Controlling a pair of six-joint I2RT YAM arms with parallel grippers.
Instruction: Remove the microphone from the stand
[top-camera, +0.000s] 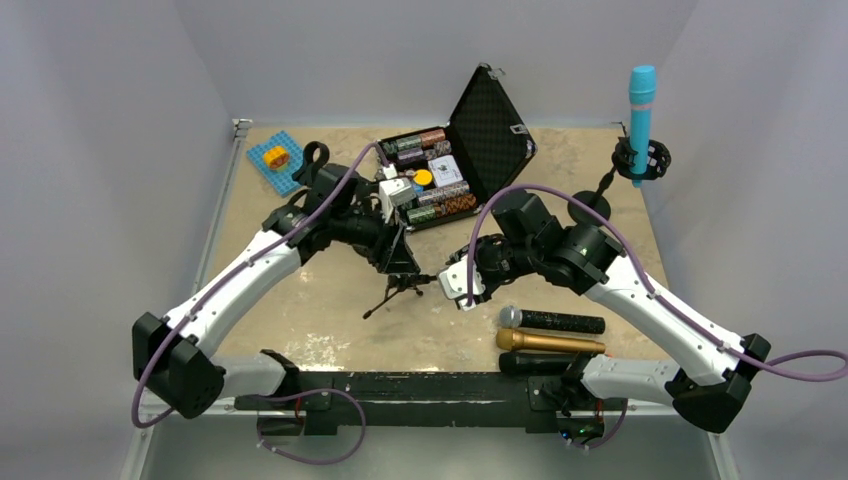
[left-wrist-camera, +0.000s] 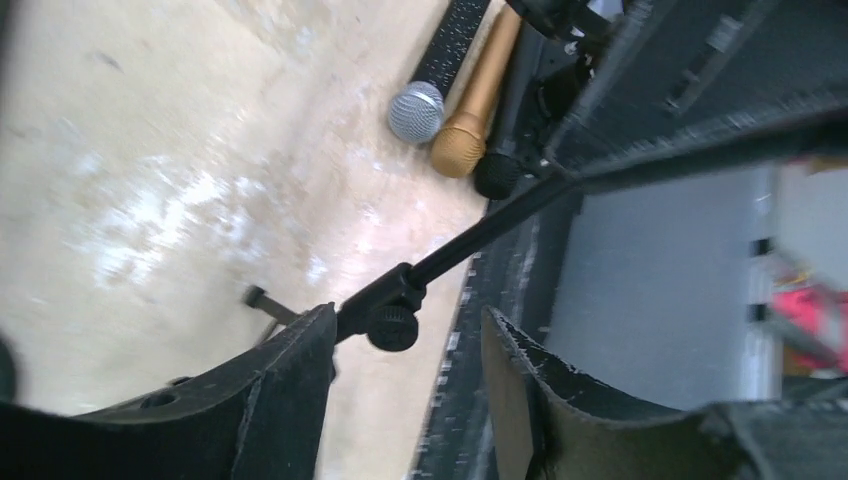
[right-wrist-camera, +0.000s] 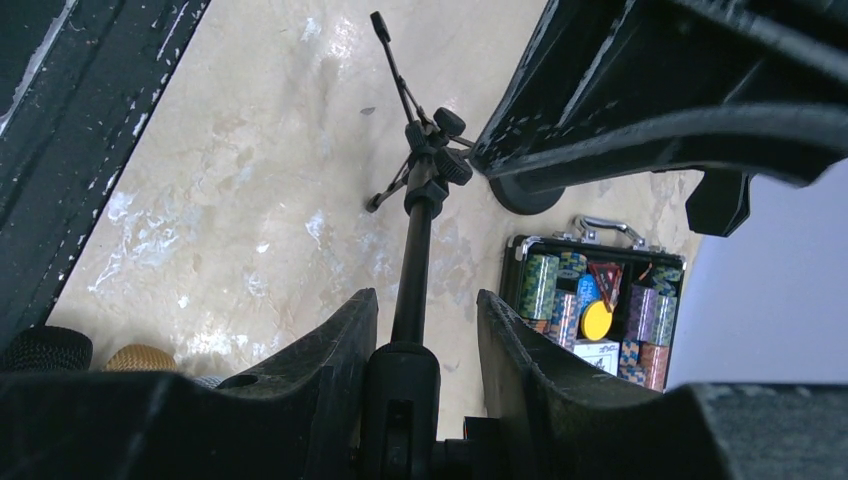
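A blue microphone (top-camera: 641, 108) stands upright in the clip of a black stand (top-camera: 640, 160) at the back right, away from both arms. In the middle a small black tripod stand (top-camera: 398, 290) hangs tilted between the two arms. My right gripper (right-wrist-camera: 425, 297) is shut on its thick upper end (right-wrist-camera: 400, 390), and the pole (right-wrist-camera: 415, 230) runs away from the fingers to the tripod legs. My left gripper (left-wrist-camera: 405, 315) is open around the tripod hub and its knob (left-wrist-camera: 392, 328). The left finger (left-wrist-camera: 290, 380) is close beside the hub.
Three microphones lie side by side near the front right: silver-headed (top-camera: 550, 320), gold (top-camera: 550, 342) and black (top-camera: 535, 363). An open case of poker chips (top-camera: 435, 180) stands at the back centre. A blue plate with a yellow brick (top-camera: 275, 158) lies at the back left.
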